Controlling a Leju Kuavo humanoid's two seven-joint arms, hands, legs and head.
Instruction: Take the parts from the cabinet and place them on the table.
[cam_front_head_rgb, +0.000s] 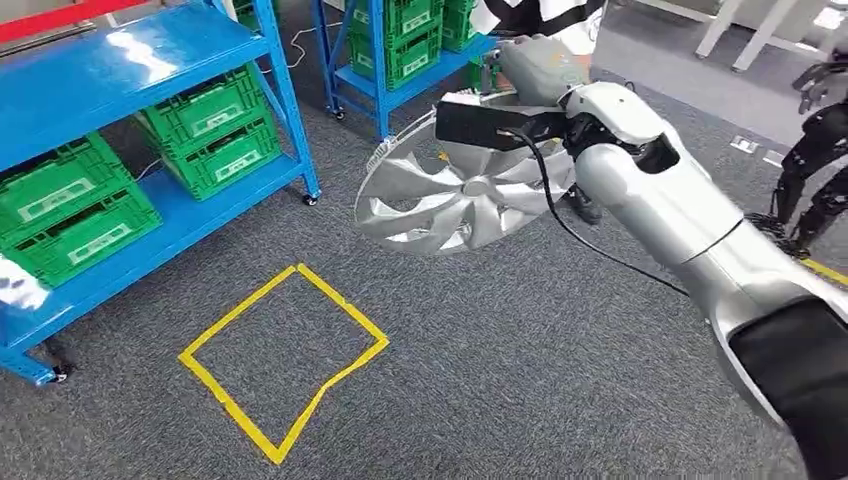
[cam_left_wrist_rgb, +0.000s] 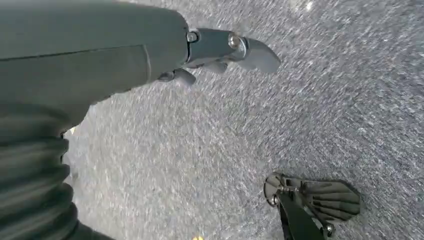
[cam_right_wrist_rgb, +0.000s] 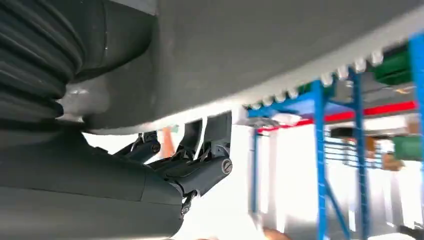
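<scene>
A silver wheel cover (cam_front_head_rgb: 455, 195) hangs tilted in the air above the grey carpet, right of the blue cabinet (cam_front_head_rgb: 110, 70). My right hand (cam_front_head_rgb: 510, 120) grips it at its upper rim, and the cover hides most of the fingers. In the right wrist view the cover's grey back (cam_right_wrist_rgb: 280, 45) lies across the dark fingers (cam_right_wrist_rgb: 200, 165), which clamp its toothed edge. My left hand (cam_left_wrist_rgb: 220, 50) hangs over bare carpet, thumb out, holding nothing.
The blue cabinet carries green crates (cam_front_head_rgb: 210, 130) on its shelves at the left. A second blue rack (cam_front_head_rgb: 390, 60) with green crates stands behind the cover. A yellow tape square (cam_front_head_rgb: 285, 350) marks the carpet. A person (cam_front_head_rgb: 540, 15) stands at the back, and dark equipment (cam_front_head_rgb: 815, 160) at the right edge.
</scene>
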